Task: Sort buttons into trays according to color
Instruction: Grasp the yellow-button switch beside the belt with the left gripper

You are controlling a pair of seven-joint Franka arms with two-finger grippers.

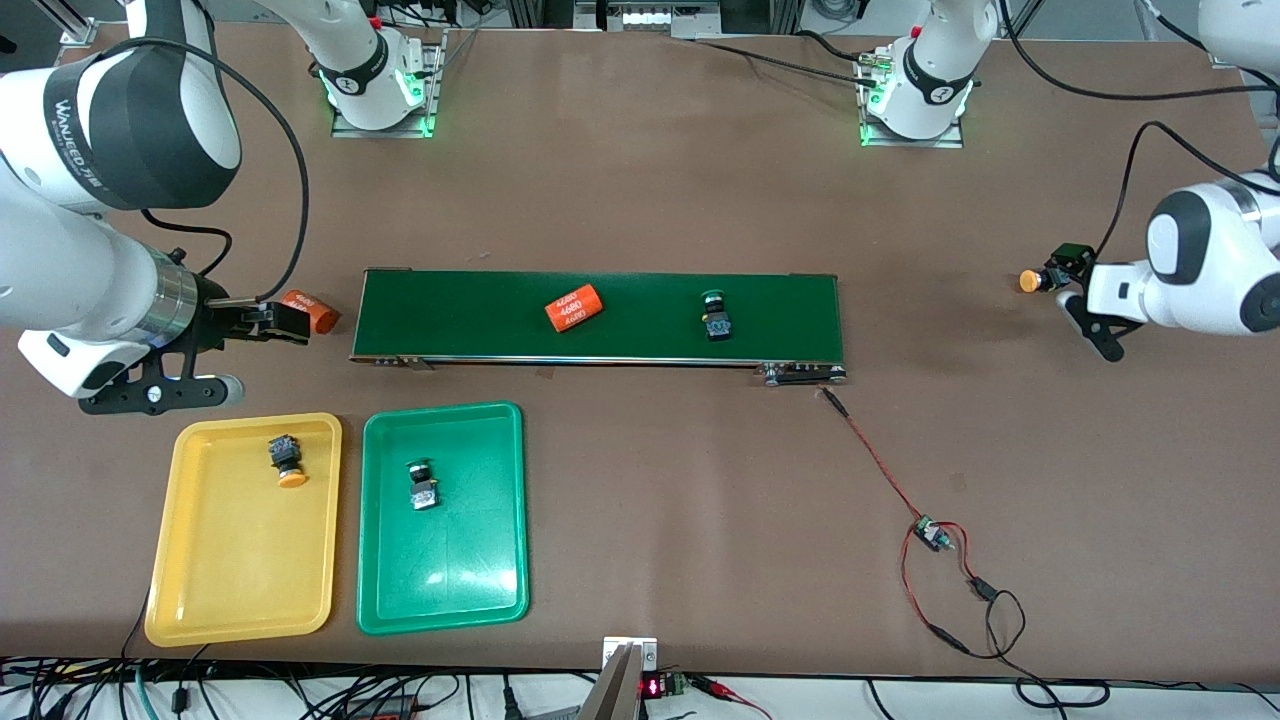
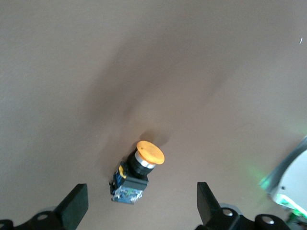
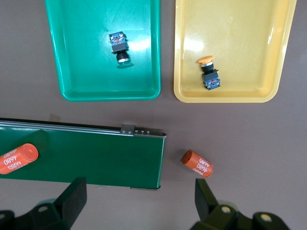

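Note:
An orange-capped button (image 1: 1033, 281) lies on the table at the left arm's end. My left gripper (image 1: 1076, 297) hovers just over it, open; in the left wrist view the button (image 2: 139, 170) lies between the spread fingers (image 2: 75, 207), untouched. A green-capped button (image 1: 715, 315) sits on the dark-green belt (image 1: 470, 315). The yellow tray (image 1: 215, 600) holds an orange-capped button (image 1: 288, 461). The green tray (image 1: 470, 580) holds a green-capped button (image 1: 423, 485). My right gripper (image 1: 285, 325) is open and empty over the table off the belt's end, above the trays (image 3: 72, 91).
An orange "4680" cylinder (image 1: 574, 308) lies on the belt, and another (image 1: 311, 311) lies on the table beside my right gripper, also in the right wrist view (image 3: 197, 164). A red-and-black wire with a small board (image 1: 932, 535) trails from the belt's other end.

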